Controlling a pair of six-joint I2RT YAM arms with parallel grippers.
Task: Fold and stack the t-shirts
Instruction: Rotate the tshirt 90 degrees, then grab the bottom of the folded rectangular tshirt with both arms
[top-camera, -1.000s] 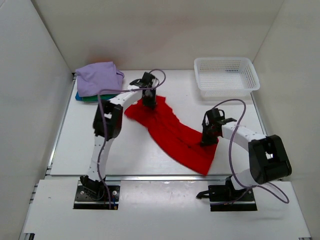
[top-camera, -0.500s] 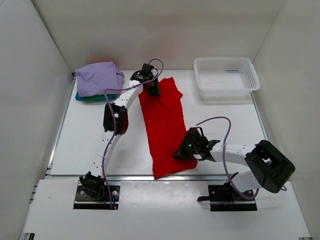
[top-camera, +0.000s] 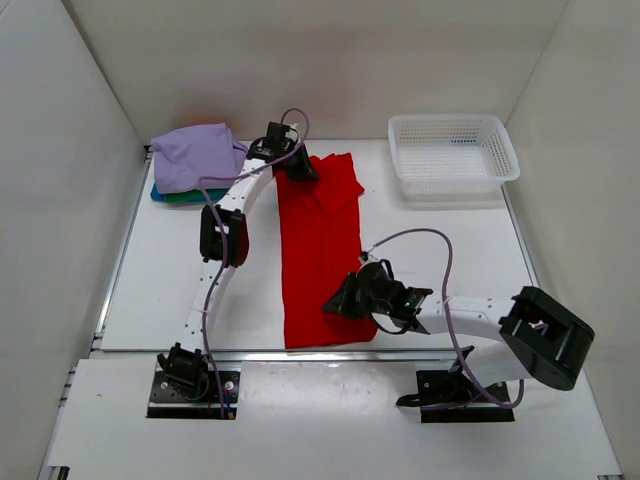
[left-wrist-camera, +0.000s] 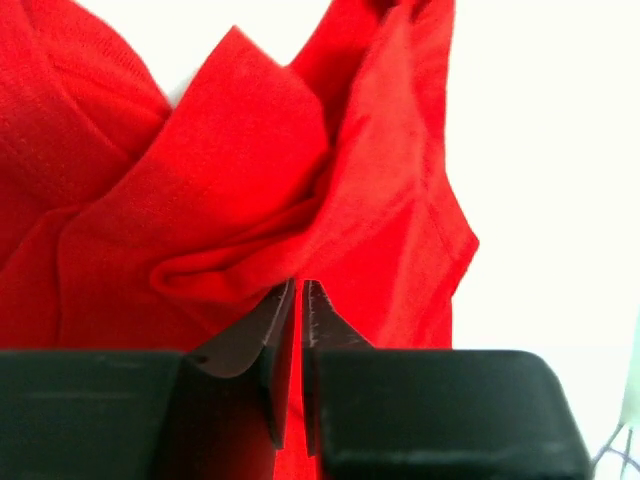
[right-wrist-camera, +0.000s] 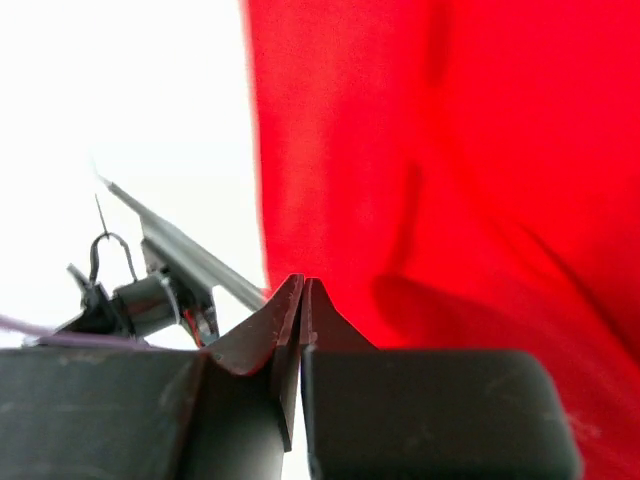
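Right jaws tight on red t-shirt (top-camera: 318, 250)

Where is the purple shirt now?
In the top view, the lavender t-shirt sits at the table's far left corner on teal-blue and green ones, left of the left gripper opening over the red t-shirt.

Bright, even light is filling the overhead view, leaving only faint shadows. In both wrist views the white counter (left-wrist-camera: 540, 150) is blowing out to glare, the red shirt (left-wrist-camera: 240, 180) is glowing oversaturated, and the dark fingers (right-wrist-camera: 265, 335) at 6 o'clock are blurring.
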